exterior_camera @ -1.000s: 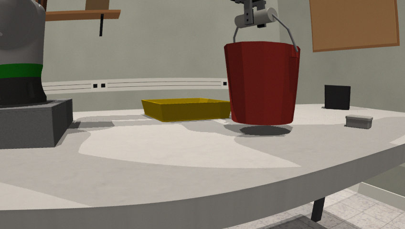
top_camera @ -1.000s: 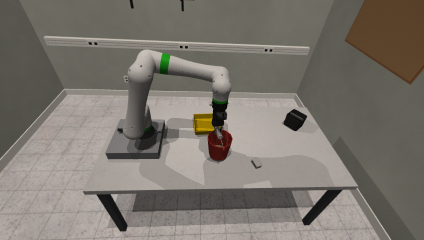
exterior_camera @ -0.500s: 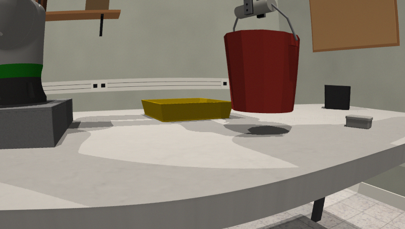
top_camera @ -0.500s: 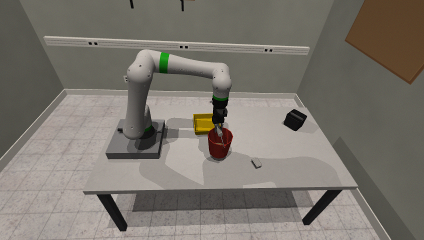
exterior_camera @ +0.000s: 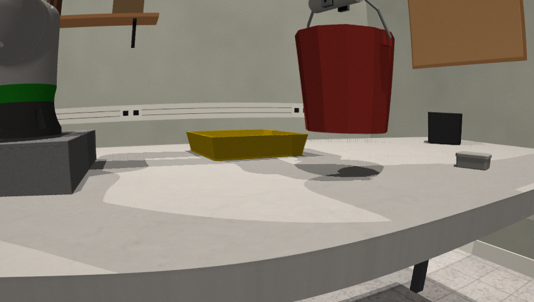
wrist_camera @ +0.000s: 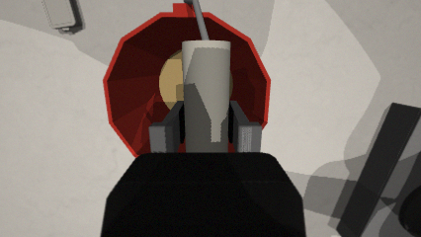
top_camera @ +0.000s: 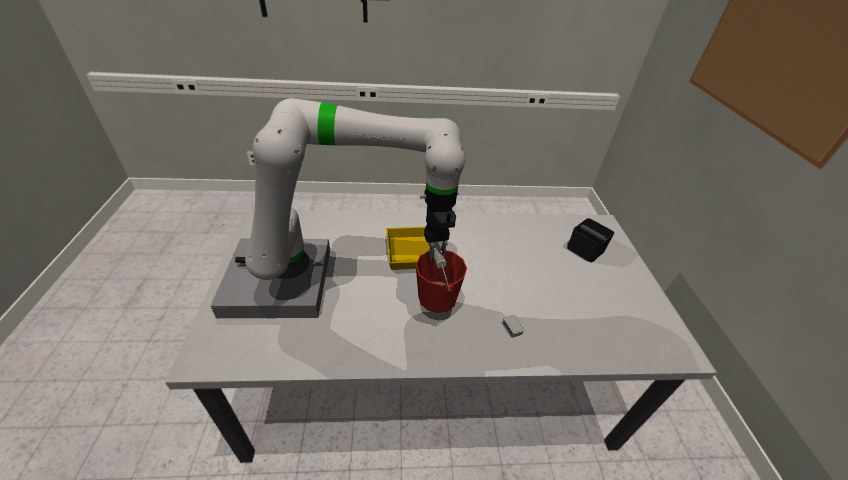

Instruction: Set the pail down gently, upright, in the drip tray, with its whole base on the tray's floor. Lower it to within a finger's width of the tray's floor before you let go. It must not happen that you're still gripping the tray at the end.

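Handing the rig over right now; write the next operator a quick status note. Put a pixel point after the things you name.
Gripper [top_camera: 439, 249] [wrist_camera: 207, 114]: fingers shut on the pail's handle grip [top_camera: 439, 256] [exterior_camera: 332, 6] [wrist_camera: 207, 94].
Pail [top_camera: 439, 291] [exterior_camera: 346, 80] [wrist_camera: 121, 81]: hanging upright above the table, outside the tray.
Drip tray [top_camera: 402, 265] [exterior_camera: 254, 147]: yellow, on the table, between pail and wall.
Done: pail grasped and lifted.
Left: carry over the tray, lower close to its floor, release, back off.

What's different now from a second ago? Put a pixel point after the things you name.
The red plastic-looking pail [top_camera: 429, 295] [exterior_camera: 346, 82] [wrist_camera: 129, 69] has risen higher above the pale grey table [top_camera: 565, 350] [exterior_camera: 225, 239] [wrist_camera: 49, 163], its grey handle grip [top_camera: 439, 256] [exterior_camera: 318, 6] [wrist_camera: 208, 74] held by the claw [top_camera: 438, 252] [wrist_camera: 207, 114] throughout. The yellow tray [top_camera: 407, 264] [exterior_camera: 258, 146] stayed put.
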Robot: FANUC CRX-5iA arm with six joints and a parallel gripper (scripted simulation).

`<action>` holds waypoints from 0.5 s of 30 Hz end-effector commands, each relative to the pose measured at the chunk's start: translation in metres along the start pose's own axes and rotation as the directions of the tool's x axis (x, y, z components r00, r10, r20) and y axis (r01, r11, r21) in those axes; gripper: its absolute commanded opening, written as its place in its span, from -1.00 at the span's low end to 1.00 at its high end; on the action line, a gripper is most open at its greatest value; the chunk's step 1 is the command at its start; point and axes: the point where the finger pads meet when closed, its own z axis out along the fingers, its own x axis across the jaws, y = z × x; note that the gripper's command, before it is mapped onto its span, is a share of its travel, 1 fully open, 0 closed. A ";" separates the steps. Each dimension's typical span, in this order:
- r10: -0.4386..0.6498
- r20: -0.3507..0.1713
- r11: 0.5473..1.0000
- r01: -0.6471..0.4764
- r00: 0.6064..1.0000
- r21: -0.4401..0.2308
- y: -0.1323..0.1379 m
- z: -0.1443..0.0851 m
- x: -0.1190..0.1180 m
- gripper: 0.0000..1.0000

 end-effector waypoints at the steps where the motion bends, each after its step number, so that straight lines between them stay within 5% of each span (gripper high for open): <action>1: 0.000 0.002 1.000 0.000 1.000 0.001 0.000 -0.005 0.000 -1.00; 15: 0.000 0.002 1.000 0.000 1.000 0.001 0.000 -0.018 0.000 -1.00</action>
